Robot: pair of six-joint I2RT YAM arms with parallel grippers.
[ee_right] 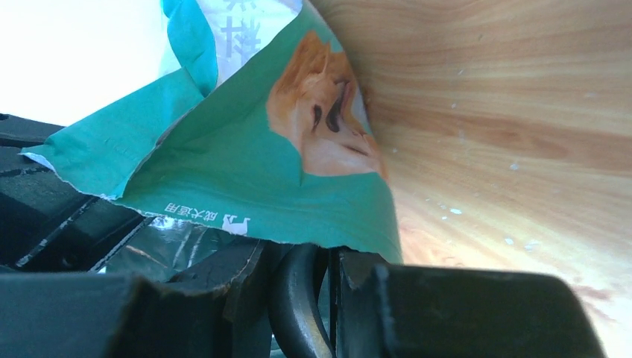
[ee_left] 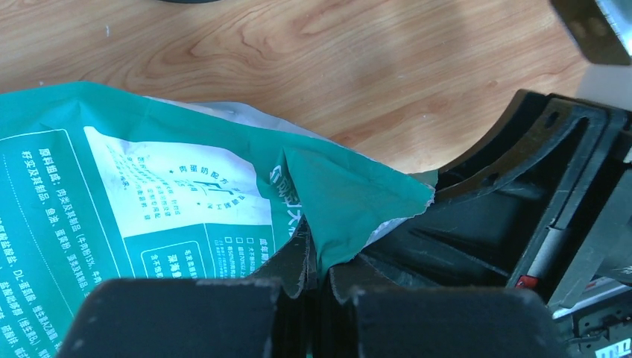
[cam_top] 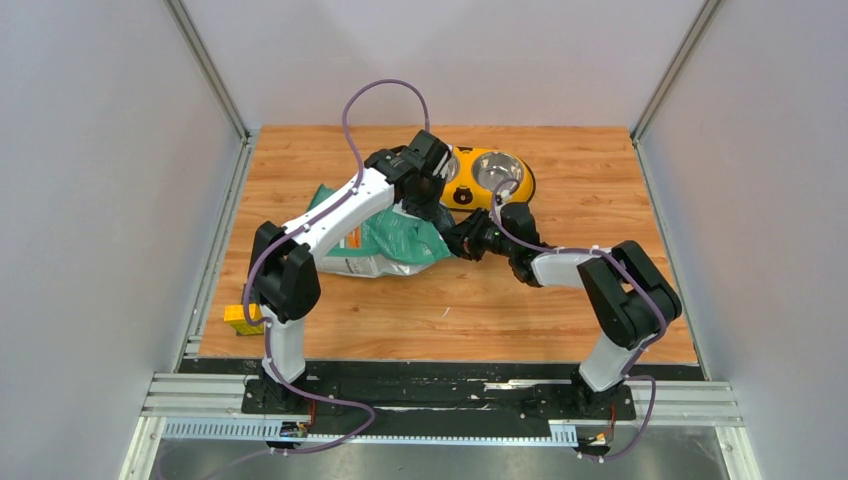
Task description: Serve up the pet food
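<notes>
The pet food pouch [cam_top: 385, 240] lies flat on the counter [cam_top: 560, 310], just to 9 o'clock of its middle, mouth end toward 3 o'clock. The double feeder [cam_top: 490, 178] sits behind it at 1 o'clock, near the far edge. The left end effector [cam_top: 428, 205] and the right end effector [cam_top: 453, 240] meet at the pouch's mouth, the left pinching its torn edge, the right holding a scoop's handle. A small box [cam_top: 243, 318] rests at 8 o'clock, on the counter's near-left corner.
</notes>
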